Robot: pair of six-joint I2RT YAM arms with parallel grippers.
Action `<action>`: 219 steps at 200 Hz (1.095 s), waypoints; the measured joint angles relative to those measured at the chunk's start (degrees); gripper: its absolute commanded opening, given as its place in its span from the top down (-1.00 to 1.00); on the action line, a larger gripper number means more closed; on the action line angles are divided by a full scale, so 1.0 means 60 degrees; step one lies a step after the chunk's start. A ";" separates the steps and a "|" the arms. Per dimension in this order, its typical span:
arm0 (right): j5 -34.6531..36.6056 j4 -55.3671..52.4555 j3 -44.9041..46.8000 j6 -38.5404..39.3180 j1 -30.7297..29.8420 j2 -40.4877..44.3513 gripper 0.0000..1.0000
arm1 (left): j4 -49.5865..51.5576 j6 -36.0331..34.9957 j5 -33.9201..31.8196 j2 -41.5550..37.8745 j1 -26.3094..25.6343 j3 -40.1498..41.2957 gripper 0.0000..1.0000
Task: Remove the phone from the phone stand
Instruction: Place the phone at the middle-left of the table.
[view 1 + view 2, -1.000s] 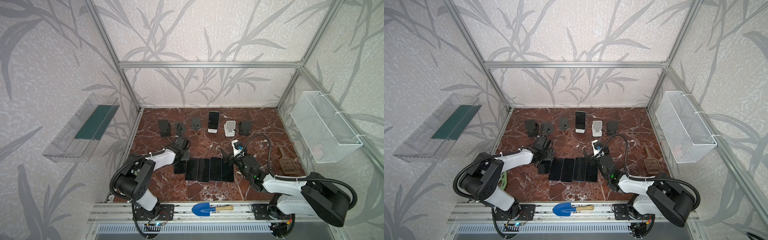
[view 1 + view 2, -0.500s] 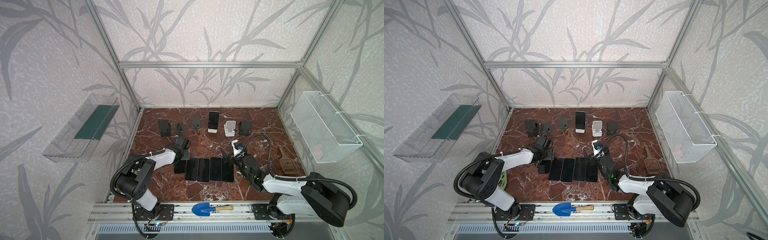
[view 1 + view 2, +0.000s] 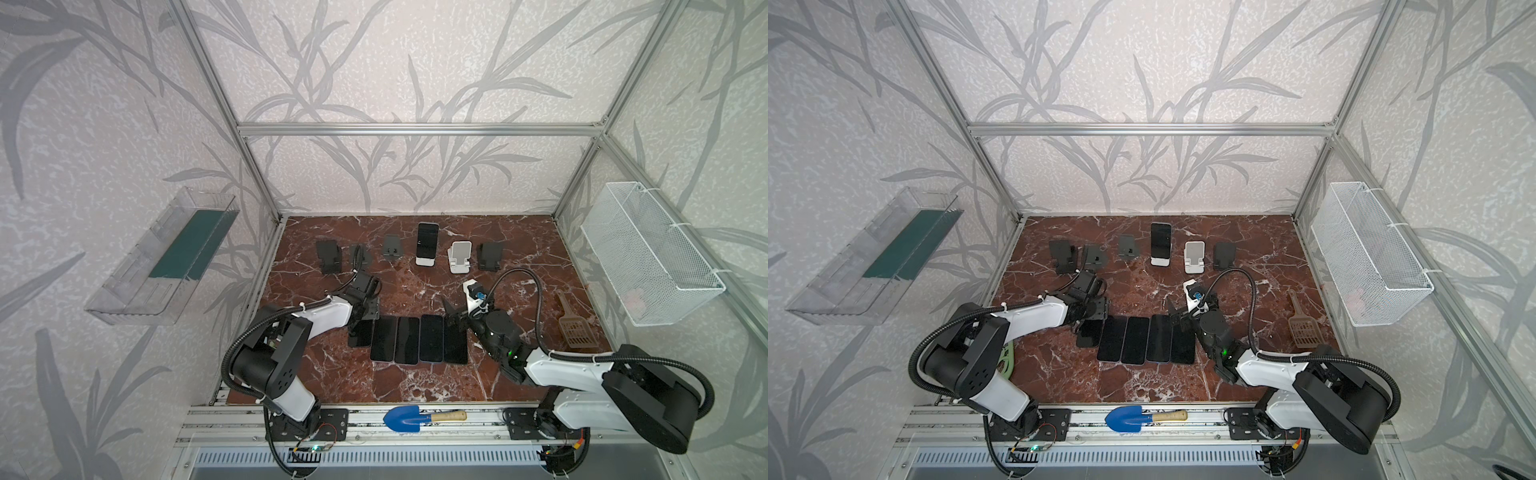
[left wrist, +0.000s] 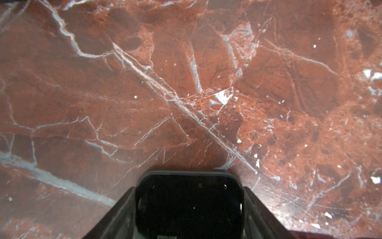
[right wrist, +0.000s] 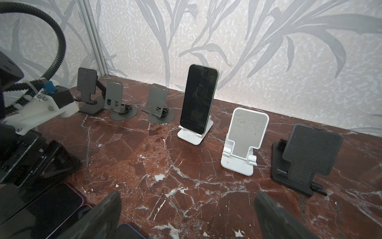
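Note:
A black phone (image 3: 427,243) (image 3: 1160,241) (image 5: 199,99) stands upright on a white phone stand (image 5: 190,137) in the back row. My left gripper (image 3: 365,318) (image 3: 1092,320) (image 4: 189,188) is low at the left end of a row of flat phones. It is shut on the sides of the leftmost black phone (image 3: 359,336) (image 4: 189,207), which lies on the marble. At the row's right end my right gripper (image 3: 451,312) (image 5: 188,195) is open and empty. It faces the stands from well in front.
Several phones (image 3: 417,338) lie side by side mid-table. The back row holds an empty white stand (image 3: 460,257) (image 5: 246,136), black stands (image 3: 328,255) (image 3: 489,255) and grey stands (image 3: 392,247). A scoop (image 3: 573,324) lies right. A wire basket (image 3: 648,257) hangs on the right wall.

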State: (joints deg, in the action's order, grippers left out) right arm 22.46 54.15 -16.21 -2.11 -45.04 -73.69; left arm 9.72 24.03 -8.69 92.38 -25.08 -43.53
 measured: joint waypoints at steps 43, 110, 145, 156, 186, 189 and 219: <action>0.0004 0.0000 0.0000 0.0004 0.0000 0.0000 -0.98 | 0.0240 0.0018 -0.0040 -0.0007 0.0004 -0.0106 -0.34; 0.0000 0.0000 0.0000 0.0000 0.0000 0.0000 -0.98 | 0.0856 0.0240 -0.0018 -0.0120 0.0004 -0.0189 -0.29; -0.0004 0.0000 0.0000 -0.0004 0.0000 0.0004 -0.98 | 0.1020 0.0266 0.0011 -0.0189 0.0004 -0.0186 -0.29; -0.0007 0.0000 0.0000 -0.0004 0.0000 0.0004 -0.98 | 0.1126 0.0262 0.0036 -0.0226 0.0004 -0.0182 -0.29; -0.0011 0.0000 0.0000 -0.0015 0.0000 0.0004 -0.98 | 0.1300 0.0255 0.0138 -0.0401 0.0000 -0.0069 -0.29; -0.0011 0.0000 0.0000 -0.0018 0.0000 0.0004 -0.98 | 0.1315 0.0255 0.0146 -0.0423 0.0000 -0.0055 -0.29; -0.0011 0.0000 0.0000 -0.0047 0.0000 0.0004 -0.98 | 0.1381 0.0248 0.0197 -0.0546 0.0000 0.0051 -0.29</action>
State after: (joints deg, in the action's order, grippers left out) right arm 22.39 54.15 -16.21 -2.39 -45.04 -73.67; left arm 18.00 25.52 -7.51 89.10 -25.08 -43.22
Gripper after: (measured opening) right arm 0.991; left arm 0.700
